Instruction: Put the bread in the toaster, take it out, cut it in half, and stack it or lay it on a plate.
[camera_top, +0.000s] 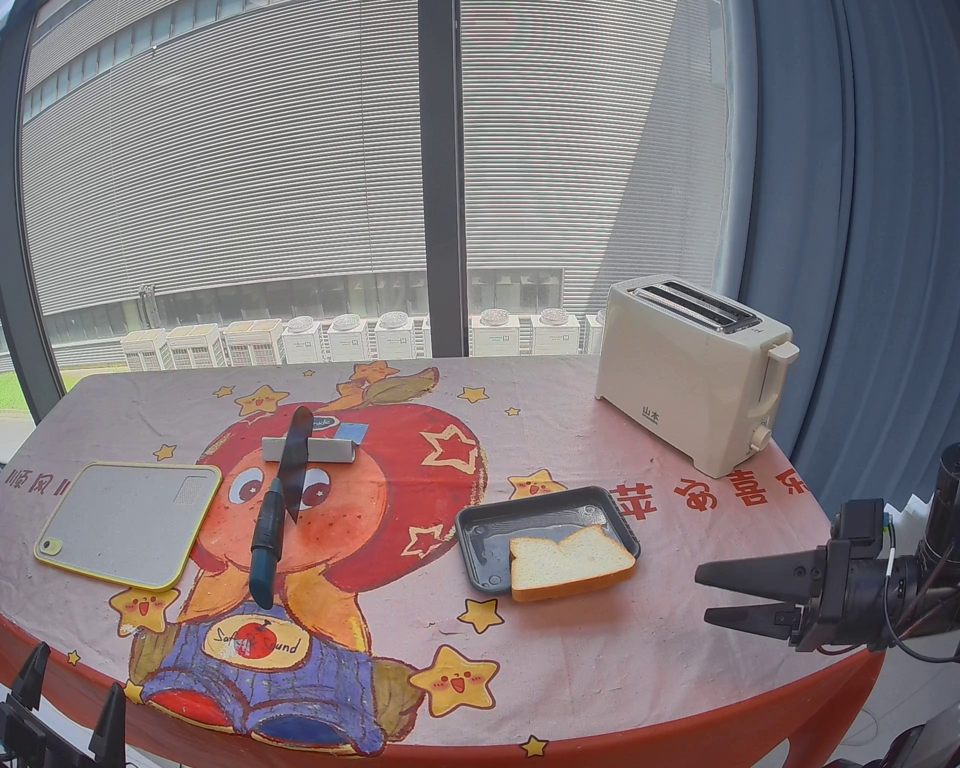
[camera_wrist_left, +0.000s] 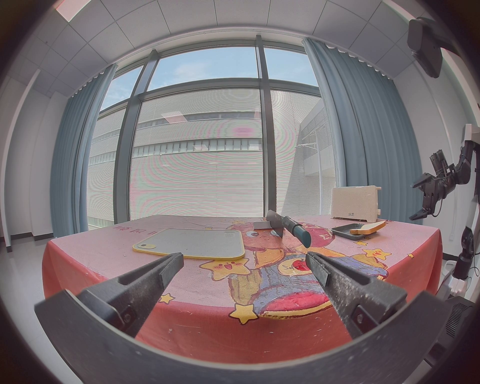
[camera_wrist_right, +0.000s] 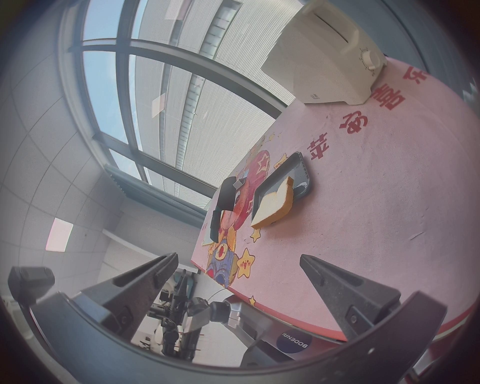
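Far as I can judge nothing's been started yet. The bread (camera_top: 570, 562) is in the lower middle of the head view, propped half in and half out of the dark tray (camera_top: 487, 548). Its near edge hangs over the tray's rim toward the table (camera_top: 650, 660).

The right claw (camera_top: 703, 596) is at the right edge of the frame, its fingers over the right part of the table. It's wide open, holding nothing, and pointing across toward the slice. The left claw (camera_wrist_left: 245, 261) is down in the lower left corner of the head view, also spread wide and empty.

Stuff I'd worry about:

- The slice is tilted on the rim, so a claw coming in flat could shove it along or tip the tray instead of getting under it. The tray looks light, so my guess is it skids.
- Soft bread in a hard claw: squeeze too much and it dents or tears, too little and it droops out on the way up.
- The toaster (camera_top: 690, 375) is right of centre, above the tray in the frame, with narrow slots on top. The slice has to go in edge-on. Come in crooked and it probably snags on the slot lip or nudges the whole toaster.
- Further down the line, the knife (camera_top: 278, 500) left of centre has its blade resting on a small block (camera_top: 335, 450), near the cutting board (camera_top: 125, 522) at the far left. A sloppy grab at the handle could roll it off.
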